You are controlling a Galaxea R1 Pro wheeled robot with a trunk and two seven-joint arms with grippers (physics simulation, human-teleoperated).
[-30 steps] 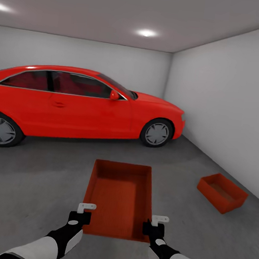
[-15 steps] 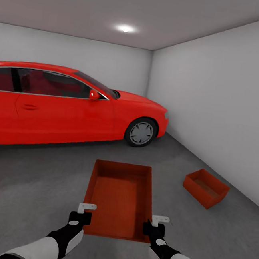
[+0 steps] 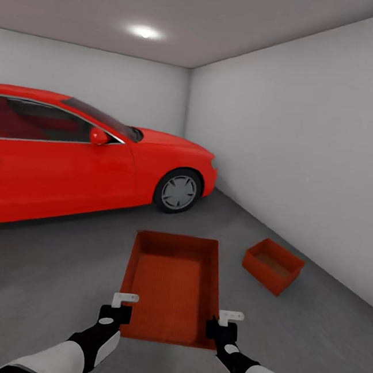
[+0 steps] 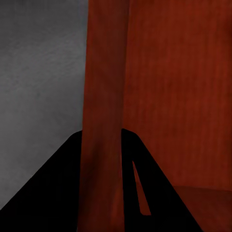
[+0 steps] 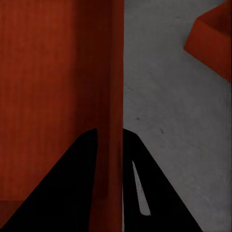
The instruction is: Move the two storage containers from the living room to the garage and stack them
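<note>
Two storage containers in the garage. Held container (image 3: 172, 286) carried between both grippers: left gripper (image 3: 115, 313) clamped on its left wall, right gripper (image 3: 222, 328) clamped on its right wall, one finger (image 4: 145, 193) inside and one outside each wall. Second container (image 3: 272, 265) resting on the dark grey floor (image 3: 56, 264), ahead and right of the right gripper, near the white wall (image 3: 307, 142). Red car (image 3: 85, 157) beyond the left gripper.
</note>
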